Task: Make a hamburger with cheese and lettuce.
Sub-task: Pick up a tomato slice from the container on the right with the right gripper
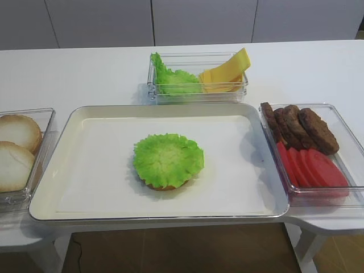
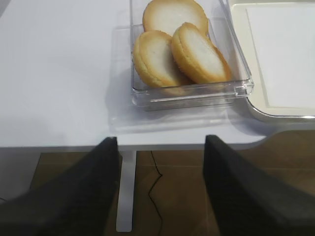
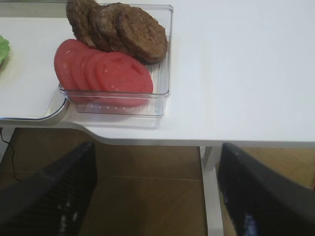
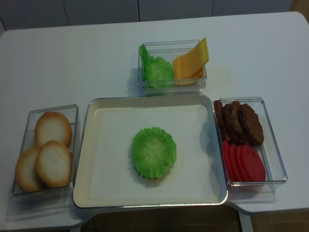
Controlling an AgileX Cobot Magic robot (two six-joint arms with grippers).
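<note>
Hamburger (image 1: 168,161) sits mid-worktop, lettuce-topped, awaiting cheese (image 1: 226,73) from the far edge; both grippers (image 3: 157,196) (image 2: 160,189) wait with parted, empty jaws.

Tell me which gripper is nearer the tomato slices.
Right. The right gripper hangs off the table's front edge just before the tomato slices in their clear box. The left gripper sits at the opposite end, before the buns.
</note>
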